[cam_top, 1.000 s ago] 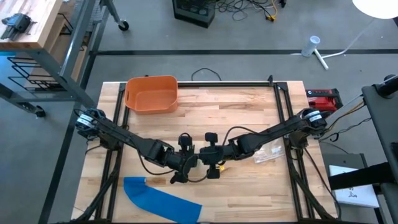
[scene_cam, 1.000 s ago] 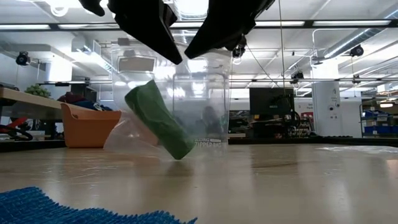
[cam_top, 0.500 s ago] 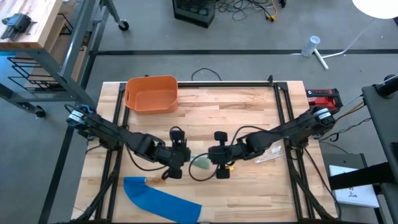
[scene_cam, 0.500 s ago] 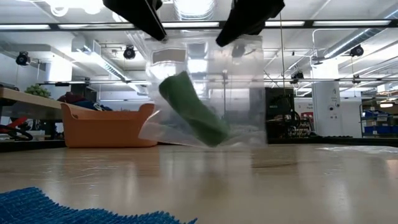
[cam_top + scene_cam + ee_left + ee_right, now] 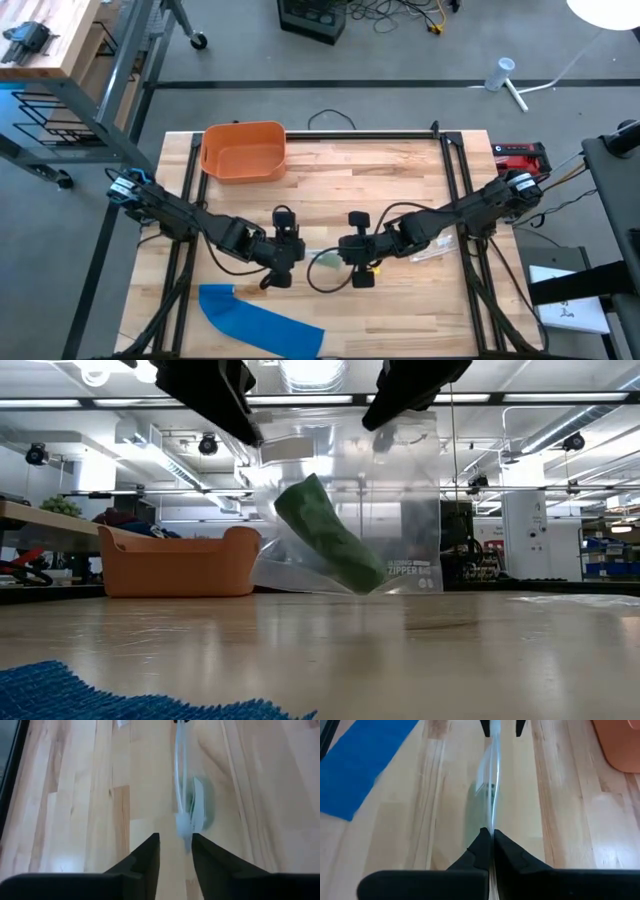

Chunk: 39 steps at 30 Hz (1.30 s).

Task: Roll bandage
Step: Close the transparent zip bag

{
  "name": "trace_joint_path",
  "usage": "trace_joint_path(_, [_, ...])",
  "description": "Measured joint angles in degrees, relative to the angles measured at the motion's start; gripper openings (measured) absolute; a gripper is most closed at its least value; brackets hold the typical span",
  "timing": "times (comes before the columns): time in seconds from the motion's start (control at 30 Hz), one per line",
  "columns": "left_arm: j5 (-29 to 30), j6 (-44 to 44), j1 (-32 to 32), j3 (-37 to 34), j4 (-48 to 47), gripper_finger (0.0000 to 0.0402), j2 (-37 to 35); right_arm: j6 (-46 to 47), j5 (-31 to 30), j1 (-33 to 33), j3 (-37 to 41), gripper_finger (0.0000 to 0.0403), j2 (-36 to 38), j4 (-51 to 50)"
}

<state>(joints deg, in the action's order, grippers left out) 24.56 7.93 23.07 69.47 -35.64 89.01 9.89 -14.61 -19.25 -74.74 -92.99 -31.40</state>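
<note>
The right gripper (image 5: 492,839) holds its jaws pinched on one top edge of a clear zipper bag (image 5: 400,510). Across the bag from it, the left gripper (image 5: 175,851) has its jaws parted beside the other edge. The green bandage roll (image 5: 328,536) sits tilted inside the bag, above the desk (image 5: 400,180), in front of the orange bin (image 5: 243,150).

The surface (image 5: 390,180) was a top of pale wooden planks with dark rails running along its edges. An orange bin (image 5: 243,151) stood on it near the far left corner. A blue cloth (image 5: 255,320) lay flat at the near edge, left of centre. A crumpled clear plastic wrapper (image 5: 432,247) lay on the planks toward the right side.
</note>
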Motion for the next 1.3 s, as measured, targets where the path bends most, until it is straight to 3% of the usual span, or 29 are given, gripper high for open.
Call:
trace_joint_path(0.3, [-0.02,-0.33,-0.02,-0.2,0.02,0.0009,0.0,0.0,0.0,0.0,0.0,0.0,0.0,0.15])
trace_joint_path(0.53, [-0.04,-0.34,-0.02,-0.22,0.74,0.0002,0.0,0.02,0.02,0.0,0.0,0.0015,-0.11,0.4])
trace_joint_path(0.93, [-0.07,-1.65,-0.02,-0.22,3.36,0.0001,0.02,-4.72,-0.53,0.31,0.26,0.0124,-1.19,12.48])
trace_joint_path(1.1, [-0.1,-1.65,0.0,-0.22,3.61,0.0,0.04,-4.66,-0.61,1.16,0.22,0.0132,-3.83,14.31])
trace_joint_path(1.3, [-0.14,-1.65,0.07,-0.24,3.69,0.0,0.07,-4.02,-3.47,2.09,0.27,0.0114,-6.43,15.4])
